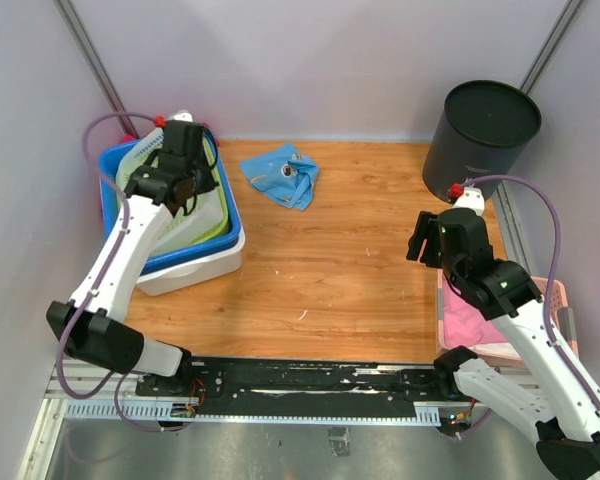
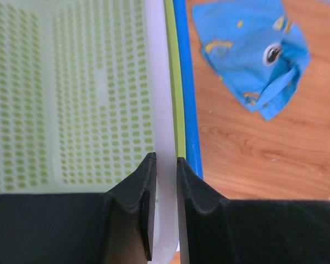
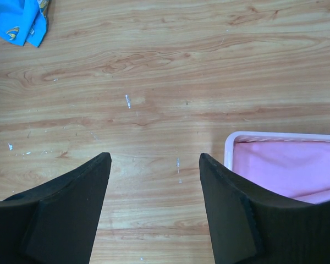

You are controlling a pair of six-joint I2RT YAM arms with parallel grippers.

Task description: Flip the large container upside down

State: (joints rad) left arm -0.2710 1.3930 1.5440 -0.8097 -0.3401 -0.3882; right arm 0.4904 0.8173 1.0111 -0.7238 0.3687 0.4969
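A stack of nested bins stands at the far left: a blue bin point(image 1: 115, 190) holding a green basket point(image 1: 215, 225) and a whitish perforated basket point(image 1: 145, 155), all on a white tub point(image 1: 195, 272). My left gripper point(image 1: 185, 190) is over the stack's right side. In the left wrist view it point(image 2: 166, 159) is shut on the white rim point(image 2: 160, 82) of the perforated basket, with the green rim point(image 2: 179, 99) and the blue rim point(image 2: 187, 82) just to its right. My right gripper point(image 1: 427, 240) is open and empty over bare table point(image 3: 154, 159).
A large black bucket point(image 1: 480, 140) stands at the back right corner. A crumpled blue cloth point(image 1: 283, 173) lies at the back middle, also in the left wrist view point(image 2: 253, 52). A pink basket point(image 1: 480, 325) with pink cloth sits under my right arm point(image 3: 286, 165).
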